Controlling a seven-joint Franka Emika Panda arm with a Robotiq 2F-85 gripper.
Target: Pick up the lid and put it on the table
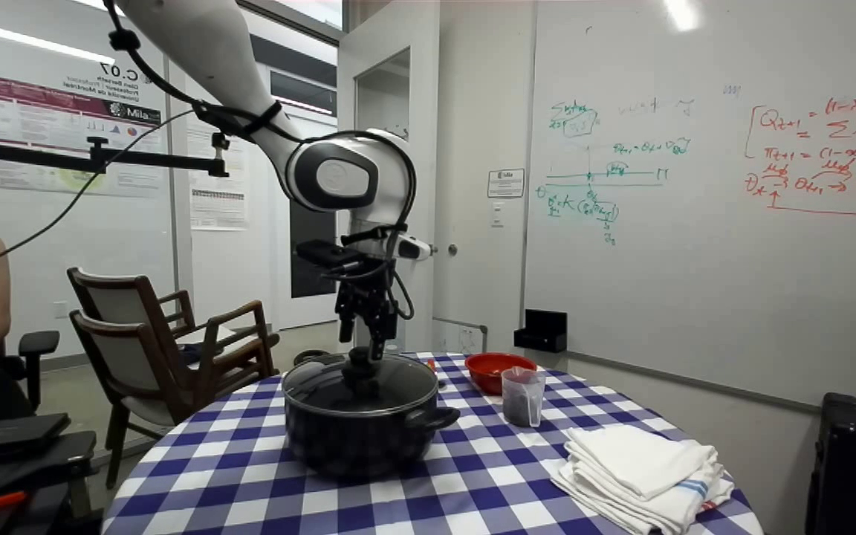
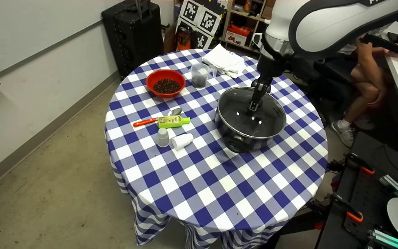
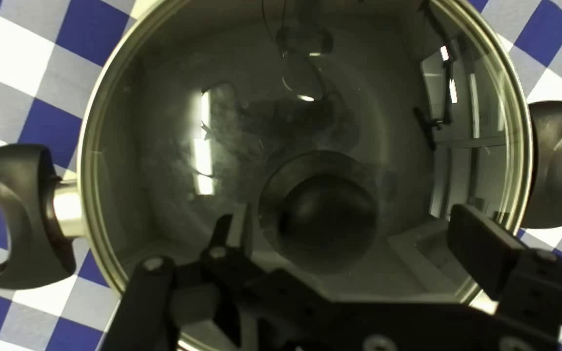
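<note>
"Because the lid [image 3: 305,129] lies level over the black pot [image 1: 354,446], closing its mouth, where would you take hold of it?"

"By the knob [image 3: 327,222], surely: the one raised part, just below the middle of the wrist view."

"And that's why the gripper [image 3: 351,219] is there?"

"I'd say so. Its fingers [image 3: 481,248] stand wide apart, one either side of the knob, holding nothing. The knob lies nearer the finger at the frame's left, so the lid could shift sideways as they close. Whether the tips reach low enough, I can't tell."

"What about the pot's handles [image 3: 34,219]?"

"They stick out at the left and right of that same view, so I doubt they'd get in the way."

"Then the lid goes down on the tabletop [image 2: 219,197]?"

"That's the job. In an exterior view the pot sits right of centre, while the red bowl [image 2: 166,73], measuring cup [image 2: 200,74] and folded towels [image 2: 223,59] are in the upper half of the frame, perhaps gathered there to leave room for the work. I'd aim for the lower half, well apart from them."
</note>
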